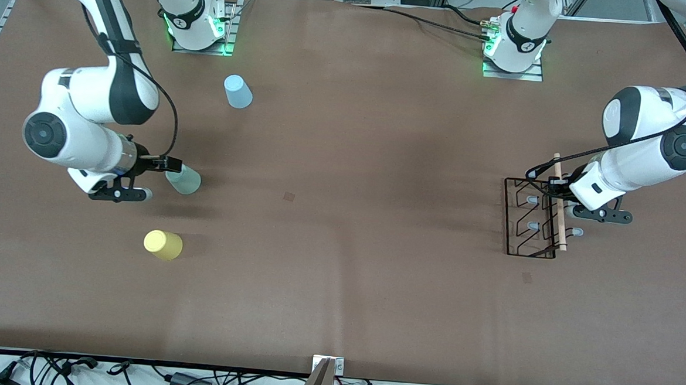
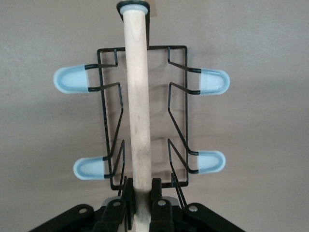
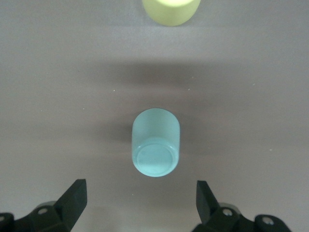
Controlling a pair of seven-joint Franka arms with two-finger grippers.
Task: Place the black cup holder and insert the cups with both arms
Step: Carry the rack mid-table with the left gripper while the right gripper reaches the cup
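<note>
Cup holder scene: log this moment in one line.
left hand: shut on cup holder rod | right hand: open over green cup | cups inserted: none

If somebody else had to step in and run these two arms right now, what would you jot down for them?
Left gripper: shut on the wooden rod of the black cup holder, which stands upright at the left arm's end of the table.
Right gripper: open, hovering over the sage green cup, not gripping it.
Cups: all three stand upside down at the right arm's end. The light blue cup is farthest from the front camera, the yellow cup nearest, the green one between.
Done: holder gripped.
Left: set the holder in place, then put all three cups on its prongs.
</note>
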